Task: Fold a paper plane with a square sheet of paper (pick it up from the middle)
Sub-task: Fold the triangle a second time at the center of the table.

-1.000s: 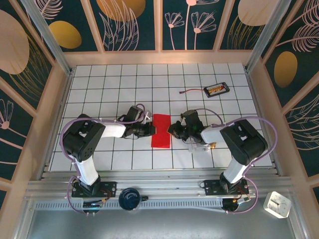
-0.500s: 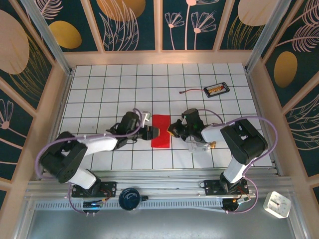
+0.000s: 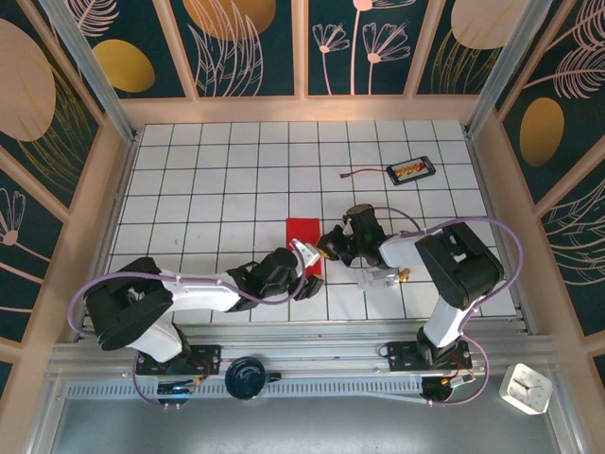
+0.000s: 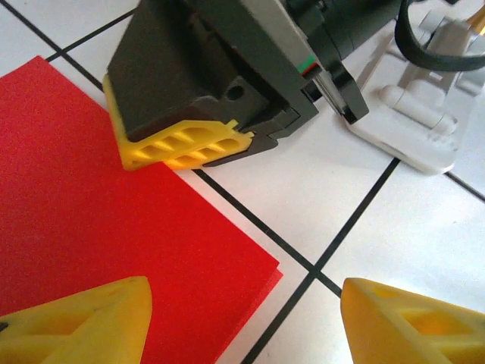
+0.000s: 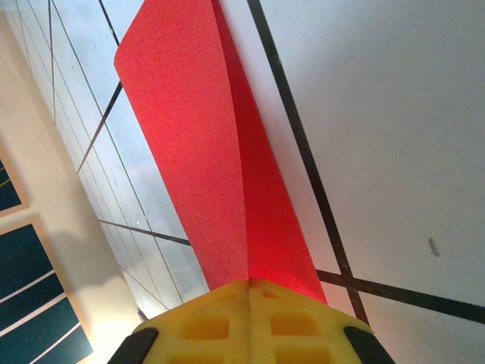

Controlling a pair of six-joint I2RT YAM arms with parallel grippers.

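The paper [image 3: 302, 236] lies near the middle of the table [image 3: 208, 180], doubled over into a narrow rectangle with its long sides running away from the arms. The right gripper [image 3: 327, 248] is closed on the paper's right long edge. In its own wrist view the two red layers run into the shut yellow fingers [image 5: 250, 318] and are lifted a little off the table there. The left gripper [image 3: 308, 272] hangs over the near right corner with its fingers spread and nothing between them: one fingertip [image 4: 76, 322] is above the paper, the other [image 4: 413, 322] above bare table. The step in hand looks like settling the first fold before the next one is made. To do it well, the right gripper should act as a firm anchor while the left gripper comes down flat on the corner. There the left wrist view shows the lower layer peeking out just past the upper one. That offset ought to be squared before any crease is pressed, since it would carry into every later fold. Pressing should run along the edge away from the anchor, not toward it, so the thin sheet does not buckle. Whether the far corners line up cannot be told from these views, so that is probably worth checking first.
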